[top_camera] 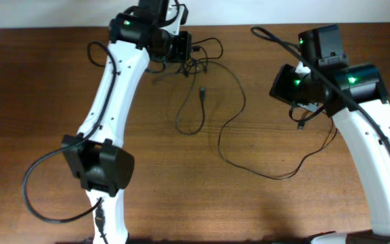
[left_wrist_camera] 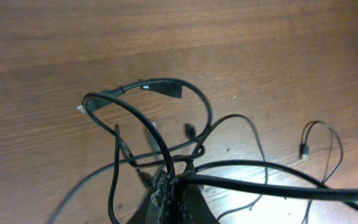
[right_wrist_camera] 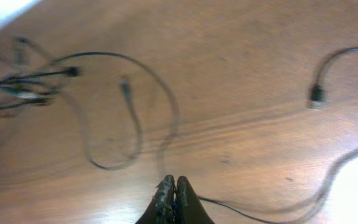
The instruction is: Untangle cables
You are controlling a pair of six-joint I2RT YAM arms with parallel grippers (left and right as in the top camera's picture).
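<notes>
The cables are thin black cords. A knotted clump (top_camera: 196, 62) hangs at my left gripper (top_camera: 188, 55) at the table's far middle. In the left wrist view my left gripper (left_wrist_camera: 173, 185) is shut on several strands, with loops (left_wrist_camera: 146, 99) arching ahead of the jaws. A loose loop with a plug (top_camera: 202, 92) lies below the clump. One long strand (top_camera: 263, 173) runs across the table to my right gripper (top_camera: 300, 116). In the right wrist view my right gripper (right_wrist_camera: 174, 183) is shut, and a thin strand (right_wrist_camera: 229, 209) comes out beside the jaws.
The wooden table (top_camera: 181, 190) bears both white arms; the left arm's base (top_camera: 100, 166) stands at the front left with its thick cable looping beside it. A plug end (right_wrist_camera: 316, 94) lies to the right in the right wrist view.
</notes>
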